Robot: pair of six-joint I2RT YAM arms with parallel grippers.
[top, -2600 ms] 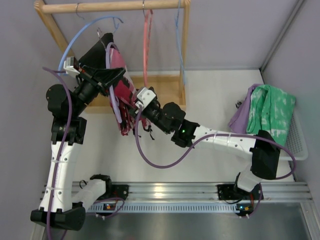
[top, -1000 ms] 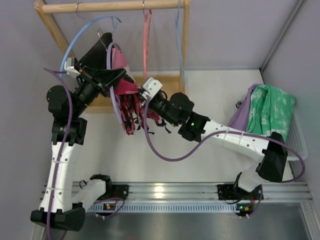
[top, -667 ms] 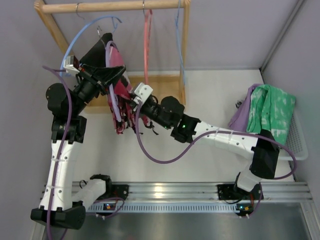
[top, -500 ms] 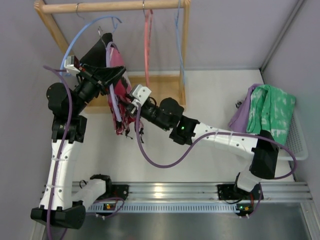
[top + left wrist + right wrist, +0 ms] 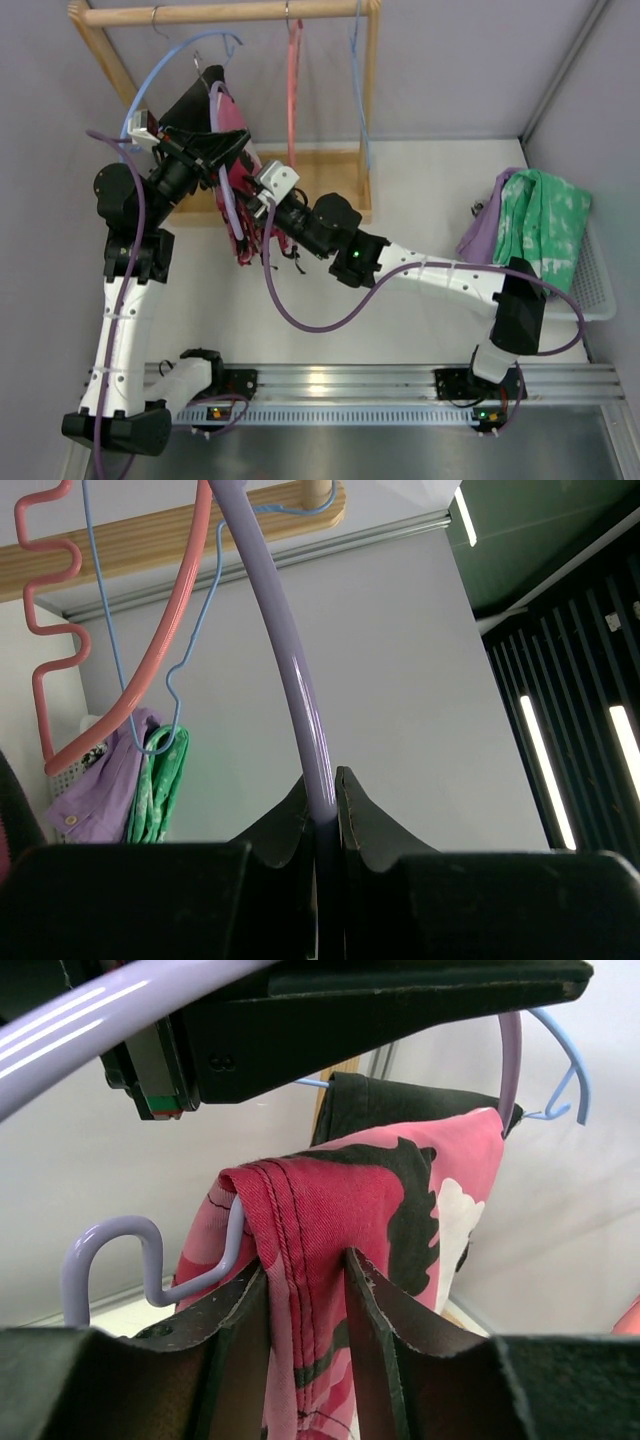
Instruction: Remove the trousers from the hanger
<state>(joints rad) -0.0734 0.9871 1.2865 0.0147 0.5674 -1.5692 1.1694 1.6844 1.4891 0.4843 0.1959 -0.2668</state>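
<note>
Left tool [image 5: 322, 785] is clenched on the rod of the thin lilac plastic hanger [image 5: 285, 650]. Right tool [image 5: 305, 1260] apparently pinches a seamed fold of the magenta-pink, black-and-white blotched cloth trousers [image 5: 400, 1190], which drape over that hanger; their lower part is cut off.

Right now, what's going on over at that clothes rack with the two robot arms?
The left claw is shut on the lilac hanger, holding it up beside the wooden rack. The right claw has a folded edge of the pink printed trousers between its jaws; whether it is clamped yet is unclear. The trousers are draped over the hanger's bar, so they are not off yet.
</note>
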